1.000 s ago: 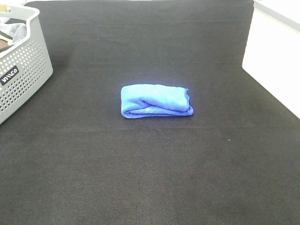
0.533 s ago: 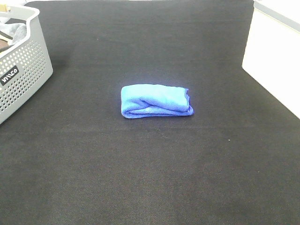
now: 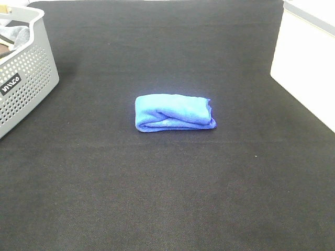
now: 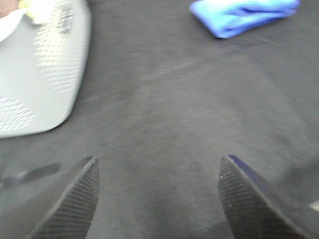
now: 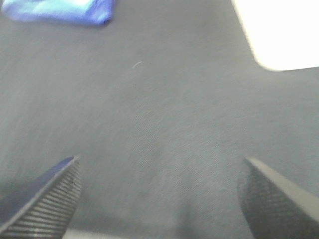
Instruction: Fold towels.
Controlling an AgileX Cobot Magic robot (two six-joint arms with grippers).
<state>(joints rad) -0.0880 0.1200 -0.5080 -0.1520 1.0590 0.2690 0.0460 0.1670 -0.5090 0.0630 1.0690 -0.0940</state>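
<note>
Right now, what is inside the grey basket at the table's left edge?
Over the rim of the grey perforated basket a bit of bunched grey cloth shows, with brown, white and yellow items. Its wall and the picture's edge hide everything else inside.

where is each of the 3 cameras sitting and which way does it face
Exterior high: mounted above, looking down at the black table, the folded blue towel at centre and the grey basket at left; no robot parts show.
Left wrist: low over the table, facing towel and basket; the open left pincer shows.
Right wrist: low, facing the towel; the open right pincer shows.
All three views share the towel.
</note>
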